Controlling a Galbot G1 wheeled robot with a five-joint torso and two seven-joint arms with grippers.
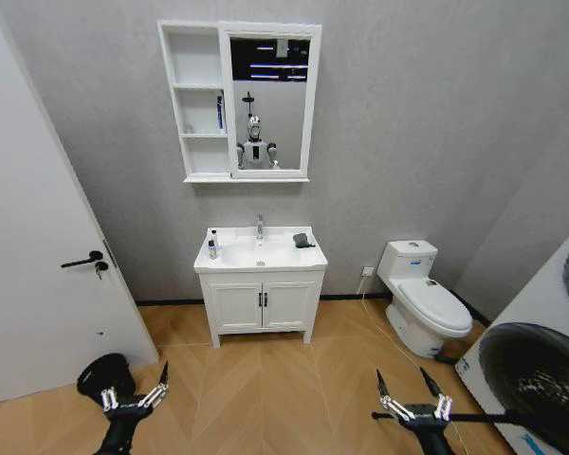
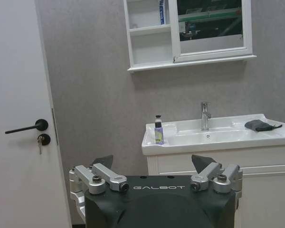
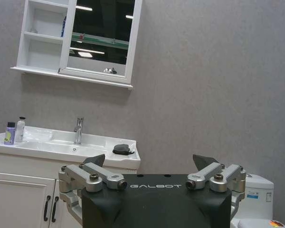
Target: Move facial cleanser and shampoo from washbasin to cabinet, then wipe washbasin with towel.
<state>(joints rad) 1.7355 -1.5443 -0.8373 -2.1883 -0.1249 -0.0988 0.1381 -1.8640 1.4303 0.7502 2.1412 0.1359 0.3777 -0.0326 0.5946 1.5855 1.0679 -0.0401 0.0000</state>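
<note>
Nothing had been moved: two bottles [image 1: 211, 245] and towel [image 1: 303, 241] were seen on the washbasin [image 1: 260, 256]; left claw [image 1: 133, 398] and right claw [image 1: 412, 398] were held wide open, empty, well short of it.

It was a bathroom: a washbasin [image 1: 260, 254] on a vanity, a mirror cabinet [image 1: 197, 102] above, a toilet [image 1: 424, 301] beside.

Glossy white ceramic washbasin [image 1: 262, 256] with a shiny chrome tap [image 1: 260, 227]; on its rim a soft, matt dark cloth towel [image 1: 303, 241]. The cabinet [image 1: 196, 104] is smooth white painted board. Floor [image 1: 266, 379] of wood-look herringbone planks; wall [image 1: 436, 123] matt grey, faintly textured
</note>
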